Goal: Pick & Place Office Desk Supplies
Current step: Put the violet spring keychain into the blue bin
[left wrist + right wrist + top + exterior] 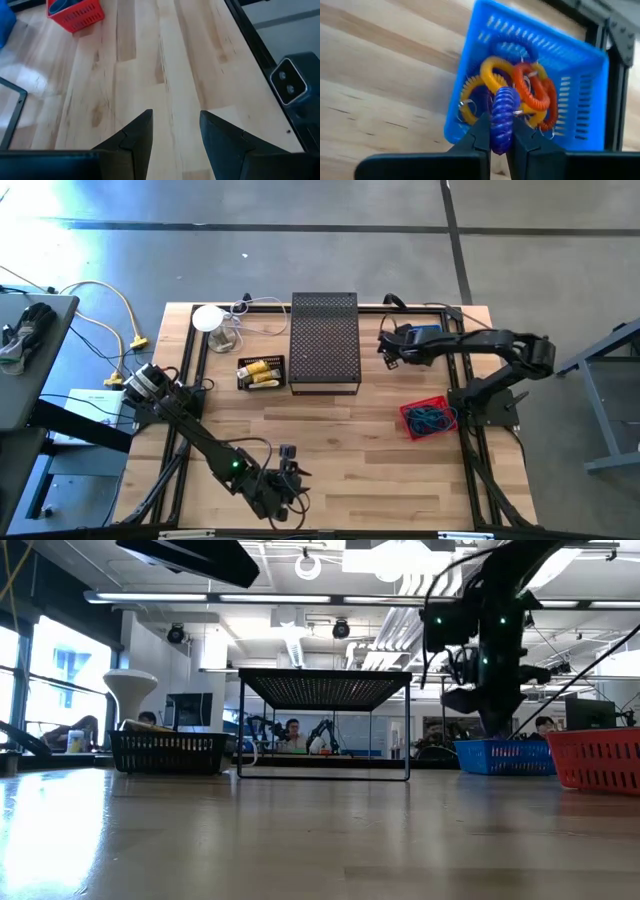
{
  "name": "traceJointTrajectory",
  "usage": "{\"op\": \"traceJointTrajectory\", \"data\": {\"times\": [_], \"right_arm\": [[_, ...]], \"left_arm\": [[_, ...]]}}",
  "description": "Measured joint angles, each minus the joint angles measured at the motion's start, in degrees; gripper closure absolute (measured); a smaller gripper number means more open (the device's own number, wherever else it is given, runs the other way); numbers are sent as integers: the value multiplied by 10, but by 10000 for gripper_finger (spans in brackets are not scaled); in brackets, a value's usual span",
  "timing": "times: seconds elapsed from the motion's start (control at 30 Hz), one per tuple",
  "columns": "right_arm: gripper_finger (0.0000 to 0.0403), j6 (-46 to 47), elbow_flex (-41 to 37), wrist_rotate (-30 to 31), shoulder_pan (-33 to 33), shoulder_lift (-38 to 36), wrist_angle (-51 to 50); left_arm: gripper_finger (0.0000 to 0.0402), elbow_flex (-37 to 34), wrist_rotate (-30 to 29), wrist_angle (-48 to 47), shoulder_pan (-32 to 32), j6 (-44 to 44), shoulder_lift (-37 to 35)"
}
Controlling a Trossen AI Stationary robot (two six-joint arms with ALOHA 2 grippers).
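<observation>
Above the blue basket point(535, 85) at the counter's point(330, 450) far right side, the right pincer point(501, 131) hangs with its fingers pressed onto a blue coiled loop point(502, 117), which stands up between them over the basket's open top. Below it the basket holds a tangle of similar coiled loops, yellow point(492, 75), orange point(527, 90) and red among them, so this bin looks to be the one being worked on; whether the blue loop is going in or coming out I cannot tell. Nearer the front on the right, the red basket point(428, 418) already holds dark blue-green loops point(432, 417), and the small black tray point(261, 372) beside the black mesh stand point(324, 342) contains yellow pieces point(262, 370). I see no loose supplies lying on the bare wood in the high view, which suggests that most of the sorting is done, though small items could escape notice there. The left pincer point(175, 137) waits low over the counter's front edge, fingers spread and holding nothing. What seems left, by my reading, is settling this one blue loop.
</observation>
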Motion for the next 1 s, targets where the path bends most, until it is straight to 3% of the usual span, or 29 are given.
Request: {"op": "traceJointTrajectory", "data": {"times": [0.23,0.57,0.8,1.0], "right_arm": [[324,18,-23,10,-11,0,-6],[239,-4,-23,0,3,-4,-7],[213,-19,-23,36,0,-46,-8],[213,19,-22,-13,-36,-126,-64]], "left_arm": [[247,0,-1,0,17,28,0],[247,0,18,0,50,-1,0],[247,0,29,-12,50,0,0],[247,0,29,-25,50,0,0]]}}
